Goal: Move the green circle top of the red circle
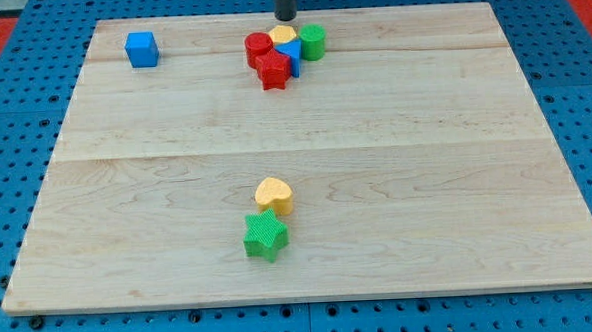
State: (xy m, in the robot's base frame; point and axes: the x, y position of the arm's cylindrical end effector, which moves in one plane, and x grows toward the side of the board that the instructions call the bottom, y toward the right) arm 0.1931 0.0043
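The green circle (313, 41) stands near the view's top, at the right end of a tight cluster. The red circle (258, 50) is at the cluster's left end. Between them lie a yellow block (283, 34), a blue triangle (290, 54) and a red block (273, 69). My tip (286, 17) is at the board's top edge, just above the yellow block and a little up and left of the green circle. It is apart from the green circle.
A blue cube (142, 49) sits at the view's top left. A yellow heart (273, 195) and a green star (265, 234) touch each other near the view's bottom centre. The wooden board (457, 179) lies on a blue pegboard.
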